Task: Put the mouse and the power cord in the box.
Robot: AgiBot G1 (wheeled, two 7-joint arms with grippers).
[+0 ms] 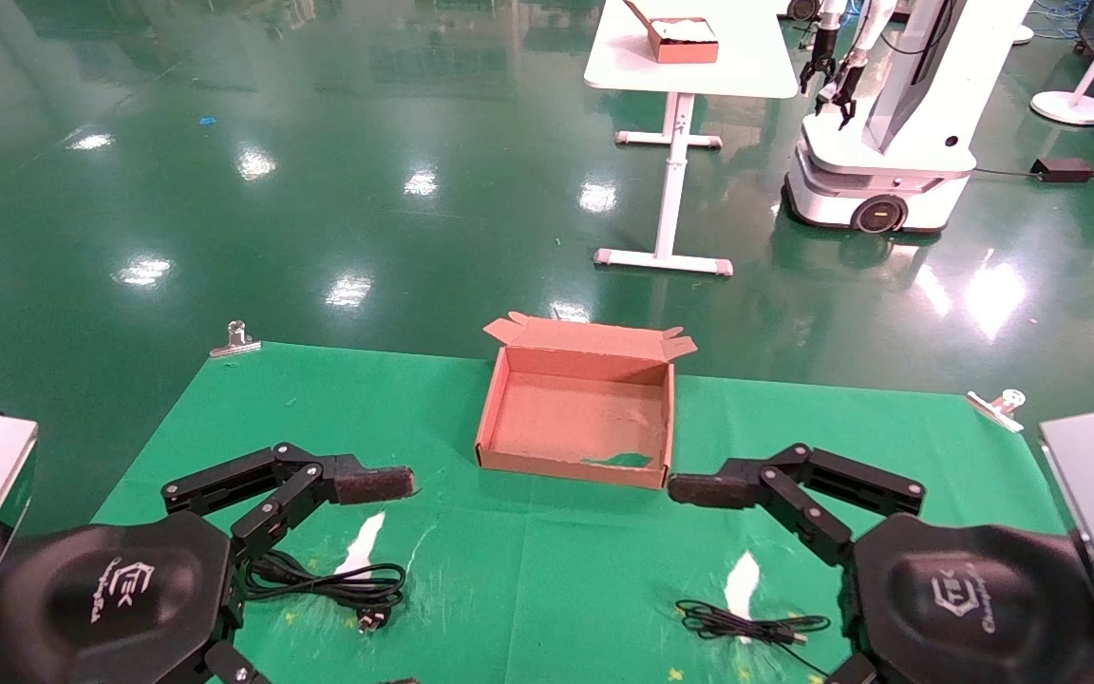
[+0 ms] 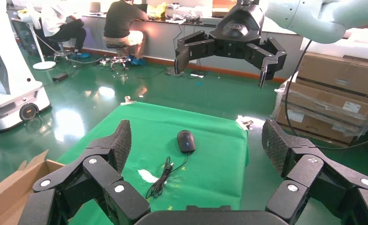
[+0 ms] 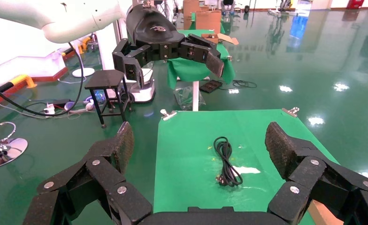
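Nothing is packed yet: the box [image 1: 577, 418] sits empty at the middle of the head view, flaps up along its far rim. The power cord [image 1: 333, 581] lies at lower left, partly under my left gripper [image 1: 319, 532], and the mouse [image 2: 186, 141] shows only at the centre of the left wrist view, its thin cable [image 1: 746, 625] bundled at lower right of the head view.

My worry is the cords. If I pinch one strand of the power cord, I judge the coil could unwind and drag its plug [image 1: 373, 621] over the box wall. The mouse is smooth and rounded (easy to squirt out of a hasty pinch), and its cable may trail outside.

Both grippers hover well above the green cloth [image 1: 528, 570], pointed inward, my right gripper [image 1: 775, 560] at lower right. Both have jaws spread wide, holding nothing.
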